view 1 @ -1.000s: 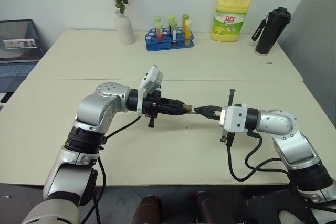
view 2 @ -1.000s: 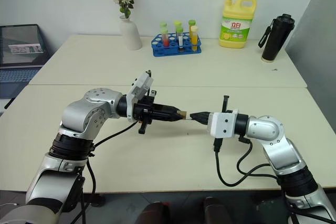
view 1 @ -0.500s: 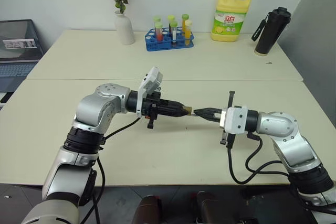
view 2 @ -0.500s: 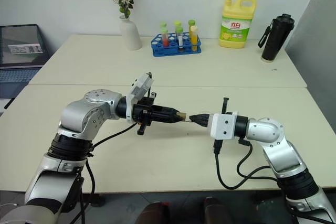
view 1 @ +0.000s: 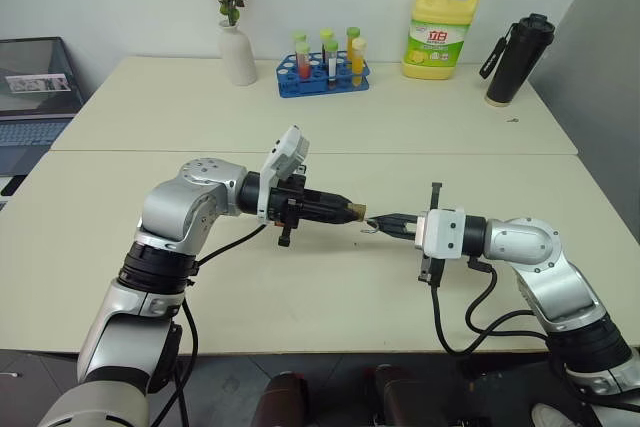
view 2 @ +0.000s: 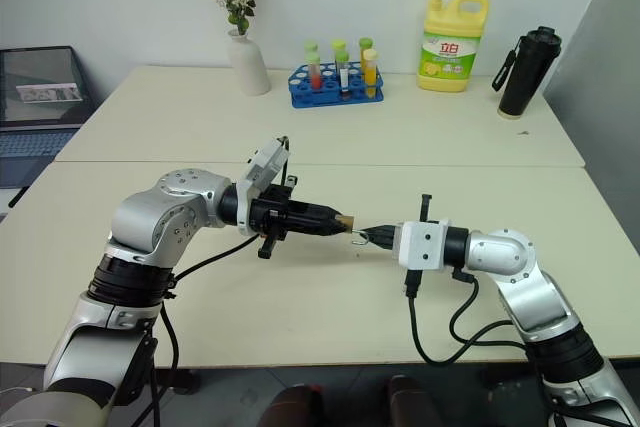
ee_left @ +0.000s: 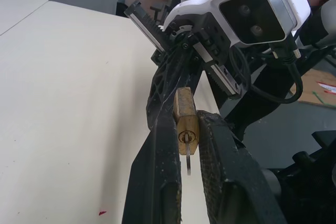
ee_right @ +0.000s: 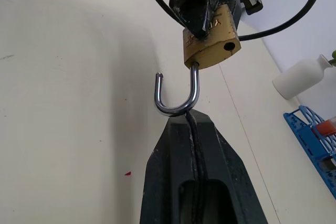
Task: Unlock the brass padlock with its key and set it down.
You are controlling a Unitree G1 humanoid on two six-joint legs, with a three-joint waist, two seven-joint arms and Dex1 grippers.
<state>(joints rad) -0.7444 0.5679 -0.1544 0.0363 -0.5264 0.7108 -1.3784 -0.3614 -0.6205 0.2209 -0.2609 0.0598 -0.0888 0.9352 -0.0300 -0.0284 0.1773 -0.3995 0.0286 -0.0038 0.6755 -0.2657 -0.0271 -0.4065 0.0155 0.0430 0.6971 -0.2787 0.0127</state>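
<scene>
From the left eye view, the two arms meet above the tabletop [view 1: 330,277], well forward of the test-tube rack [view 1: 322,75] and the detergent bottle [view 1: 440,29]. The left gripper [view 1: 352,212] points toward the right gripper [view 1: 378,221], and the brass padlock [view 1: 358,213] sits between them in mid-air.

The right eye view gives the same line-up, the two tips almost nose to nose and the silver shackle [view 2: 361,238] bridging them.

In the left wrist view, the left jaws are clenched on the padlock's brass body, keyhole end facing the camera, with the key [ee_left: 188,157] seated in the keyhole and its head end sticking out free.

In the right wrist view, the right jaws are pinched tight on the bend of the shackle, one leg of which is out of the body, its free end standing clear beside the brass. So the lock looks already open.

To finish well, I judge that the right jaws should let go of the shackle first, then the left arm should lower the padlock gently onto bare tabletop, keeping the key from snagging or dropping out.
</scene>
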